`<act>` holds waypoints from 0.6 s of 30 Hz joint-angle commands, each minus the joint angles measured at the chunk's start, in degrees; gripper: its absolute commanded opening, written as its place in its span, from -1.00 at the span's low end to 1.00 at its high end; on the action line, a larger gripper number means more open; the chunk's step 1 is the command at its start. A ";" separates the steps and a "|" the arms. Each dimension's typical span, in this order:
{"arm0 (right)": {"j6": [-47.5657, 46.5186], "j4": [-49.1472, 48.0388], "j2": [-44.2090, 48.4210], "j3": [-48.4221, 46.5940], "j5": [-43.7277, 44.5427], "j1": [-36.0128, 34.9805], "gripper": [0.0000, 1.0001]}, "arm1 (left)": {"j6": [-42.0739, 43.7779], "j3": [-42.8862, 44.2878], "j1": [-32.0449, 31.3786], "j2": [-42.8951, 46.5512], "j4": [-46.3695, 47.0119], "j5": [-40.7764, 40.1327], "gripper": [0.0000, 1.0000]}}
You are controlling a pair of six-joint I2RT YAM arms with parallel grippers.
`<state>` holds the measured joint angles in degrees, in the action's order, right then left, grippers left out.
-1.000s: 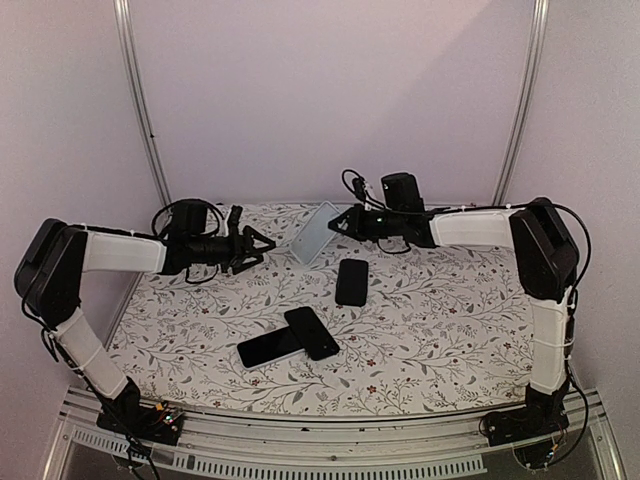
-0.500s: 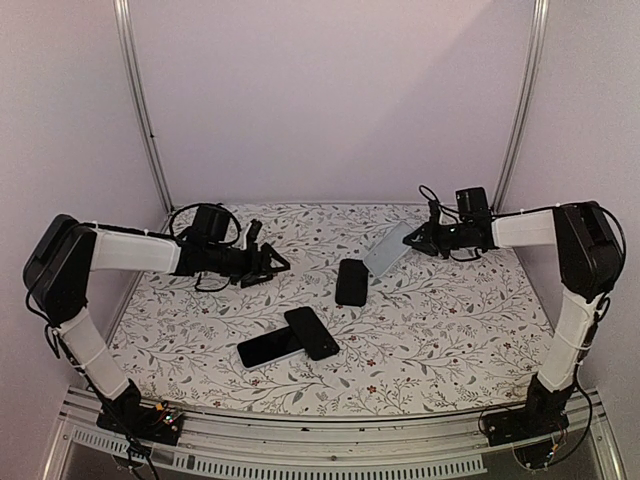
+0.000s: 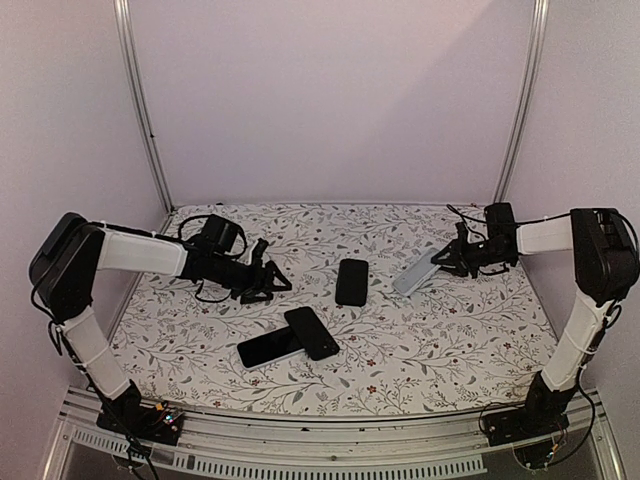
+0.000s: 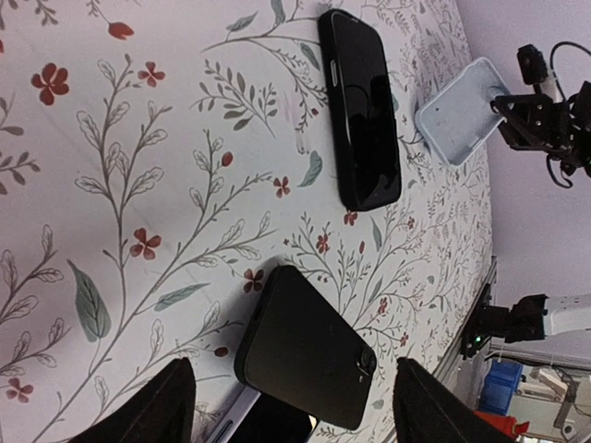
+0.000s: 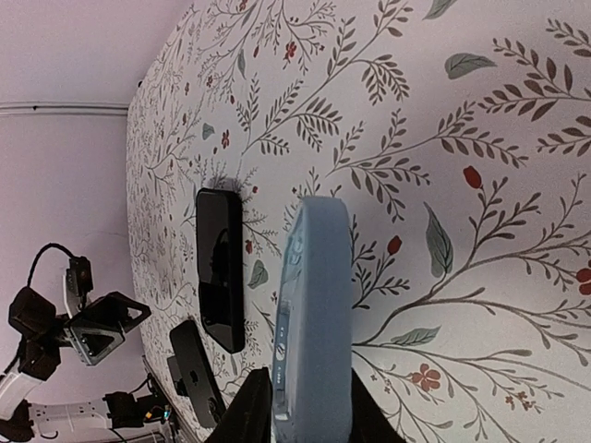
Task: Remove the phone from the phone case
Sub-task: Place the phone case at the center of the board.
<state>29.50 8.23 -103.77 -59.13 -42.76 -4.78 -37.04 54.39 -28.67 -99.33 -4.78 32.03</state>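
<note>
My right gripper (image 3: 447,258) is shut on the light blue phone case (image 3: 414,273), with a finger against each side in the right wrist view (image 5: 309,420). The case (image 5: 314,305) slopes down, its far end at the floral cloth (image 3: 450,330). A black phone (image 3: 351,281) lies screen-up mid-table, apart from the case, and shows from both wrists (image 4: 362,106) (image 5: 222,268). My left gripper (image 3: 268,282) hangs open over the left side, nothing between its fingers (image 4: 295,420). I cannot tell whether the case holds anything.
A black device (image 3: 312,332) lies face-down across a white-edged phone (image 3: 265,350) near the front; it sits just beyond my left fingers (image 4: 305,346). Metal posts (image 3: 140,100) and pale walls enclose the table. The rail (image 3: 320,440) runs along the near edge.
The right arm swung from the back centre to the right side and lowered the blue case towards the cloth. The left gripper shifted a little right and forward, still open.
</note>
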 commanded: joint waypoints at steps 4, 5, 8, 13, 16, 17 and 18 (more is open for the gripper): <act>-3.51 3.82 1.40 0.29 7.79 0.56 -0.09 | -1.53 -0.63 -0.44 -2.98 0.74 3.97 0.46; -3.56 3.87 1.49 0.26 8.45 0.58 -0.03 | -1.87 -0.75 -0.43 -3.26 0.71 4.08 0.45; -3.72 4.09 2.08 0.39 10.99 0.56 0.13 | -2.92 -1.35 -0.43 -3.50 0.84 4.11 0.39; -3.33 5.05 4.07 1.04 18.57 0.56 0.43 | -5.58 -3.92 -0.34 -3.29 2.84 4.97 0.34; -2.67 3.61 5.71 2.24 20.45 0.56 0.82 | -7.38 -5.99 -0.34 -3.16 5.54 5.67 0.32; -2.38 3.33 6.08 2.41 20.82 0.58 0.87 | -7.81 -6.57 -0.34 -3.08 6.82 6.19 0.32; -2.21 2.94 6.68 2.68 21.16 0.56 0.90 | -8.11 -6.98 -0.34 -3.13 7.87 6.68 0.31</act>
<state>26.76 12.58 -100.71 -57.74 -26.24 -4.43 -42.61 49.45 -28.67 -101.93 -2.04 36.45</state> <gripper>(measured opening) 0.918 0.660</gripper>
